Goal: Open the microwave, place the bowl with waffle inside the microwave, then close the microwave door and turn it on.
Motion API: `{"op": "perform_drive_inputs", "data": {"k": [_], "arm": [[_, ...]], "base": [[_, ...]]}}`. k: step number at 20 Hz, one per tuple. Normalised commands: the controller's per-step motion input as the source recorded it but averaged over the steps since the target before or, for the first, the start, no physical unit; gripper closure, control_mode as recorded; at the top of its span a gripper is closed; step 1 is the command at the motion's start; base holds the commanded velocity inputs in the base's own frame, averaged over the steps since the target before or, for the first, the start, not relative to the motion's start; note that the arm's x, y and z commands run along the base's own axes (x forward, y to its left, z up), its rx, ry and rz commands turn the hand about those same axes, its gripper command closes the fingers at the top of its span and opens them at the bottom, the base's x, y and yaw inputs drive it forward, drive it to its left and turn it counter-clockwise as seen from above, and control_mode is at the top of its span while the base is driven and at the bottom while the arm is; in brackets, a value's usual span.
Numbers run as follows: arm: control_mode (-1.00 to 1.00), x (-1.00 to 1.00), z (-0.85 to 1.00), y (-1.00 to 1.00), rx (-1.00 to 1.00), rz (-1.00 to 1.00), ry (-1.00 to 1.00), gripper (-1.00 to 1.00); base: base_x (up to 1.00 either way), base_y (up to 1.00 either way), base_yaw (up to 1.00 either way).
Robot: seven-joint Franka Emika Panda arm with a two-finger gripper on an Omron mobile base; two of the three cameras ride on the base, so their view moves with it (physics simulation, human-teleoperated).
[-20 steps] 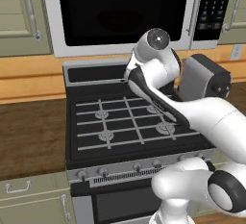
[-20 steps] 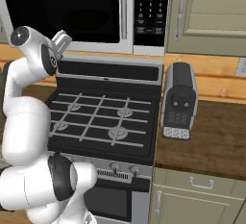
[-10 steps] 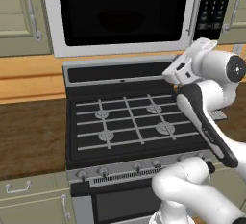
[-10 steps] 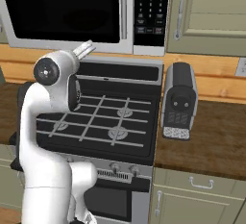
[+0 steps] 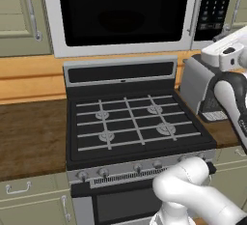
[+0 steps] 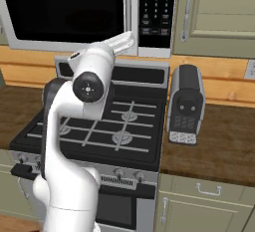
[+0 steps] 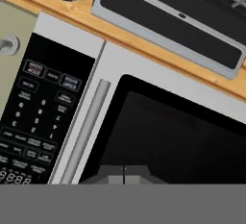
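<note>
Stage: I judge this the final step, turning the microwave on; the wide silver-framed microwave door with black glass window [image 5: 123, 11] is shut flush.
Arm posture: I have the white Franka arm [image 6: 89, 84] raised toward the large silver-grey microwave [image 6: 74, 7], presumably so the hand faces the door.
Jaws: closed together, holding nothing; the gripper [image 7: 124, 174] sits low in the hand view, before the dark glass.
Handle: the long grey vertical bar handle [image 7: 85, 130] lies just beside the black button panel [image 7: 36, 117], apart from the fingertips.
Microwave position: mounted above the black gas stove [image 5: 135, 122], between beige cabinet doors [image 5: 21, 14].
Bench: a dark grey coffee machine [image 6: 187, 104] stands right of the stove.
</note>
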Motion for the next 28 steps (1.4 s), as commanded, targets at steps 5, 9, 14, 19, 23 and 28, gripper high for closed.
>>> {"op": "perform_drive_inputs", "data": {"k": [5,9,14,19,23,28], "arm": [[-1.00,0.00,-0.01,-0.65,-0.03,0.00,-0.02,1.00],[-1.00,0.08,-0.11,-0.40,-0.23,0.00,0.00,1.00],[-1.00,0.40,-0.11,-0.14,-0.21,0.00,0.00,1.00],[-1.00,0.74,0.00,-0.37,-0.08,0.00,0.00,1.00],[-1.00,0.63,0.00,-0.75,0.00,0.00,0.00,1.00],[-1.00,0.36,-0.02,-0.54,0.00,0.00,-0.02,1.00]], "base": [[0.00,0.00,0.00],[0.00,0.00,0.00],[0.00,0.00,0.00],[0.00,0.00,0.00],[0.00,0.00,0.00],[0.00,0.00,0.00]]}}
